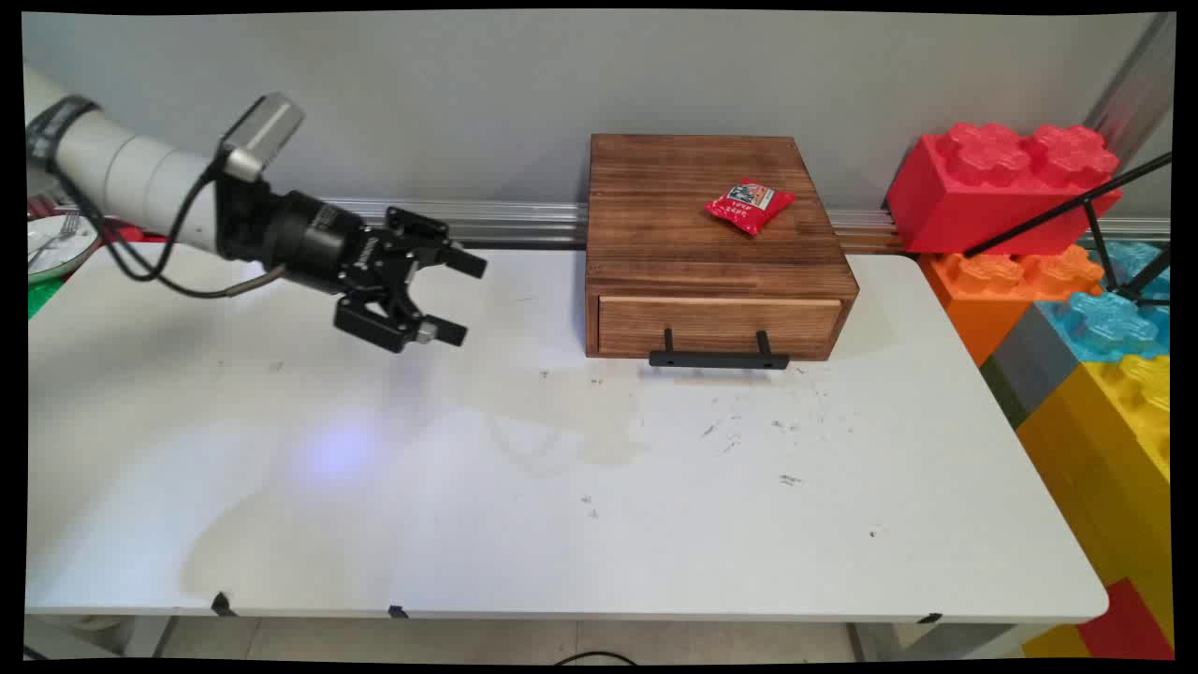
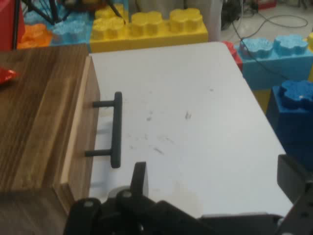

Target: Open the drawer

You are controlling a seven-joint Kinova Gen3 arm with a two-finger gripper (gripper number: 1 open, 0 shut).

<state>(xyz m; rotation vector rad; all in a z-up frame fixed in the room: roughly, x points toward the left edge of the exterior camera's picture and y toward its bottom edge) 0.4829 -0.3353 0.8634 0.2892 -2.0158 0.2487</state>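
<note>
Pincer hangs above the tabletop's far-left part, tilted toward the right, fingers spread wide w/ nothing between them. Hand view confirms: one finger low centre, the other at the right edge, a broad gap and bare white top in between.

Nearest thing is the wooden drawer box, at the tabletop's far edge near the middle, drawer shut, black bar handle sticking out on its front. Pincer is well apart from it, roughly level w/ the drawer front. A red snack packet lies on the box's top, toward its far-right corner.

Risks, as a judgement: box looks free-standing, so any push or pull by the arm could slide the whole box rather than the drawer; a jolt could also shake the packet off the lid. The handle bar is thin, so spread fingers arriving off-line could strike the drawer face or slip off. Slack black cable under the wrist could snag.

Big toy bricks stack beyond the tabletop's right edge. Plate w/ fork past the far-left corner.

Writing: packet has a printed label, too small to read. Small print on the wrist, unreadable.
</note>
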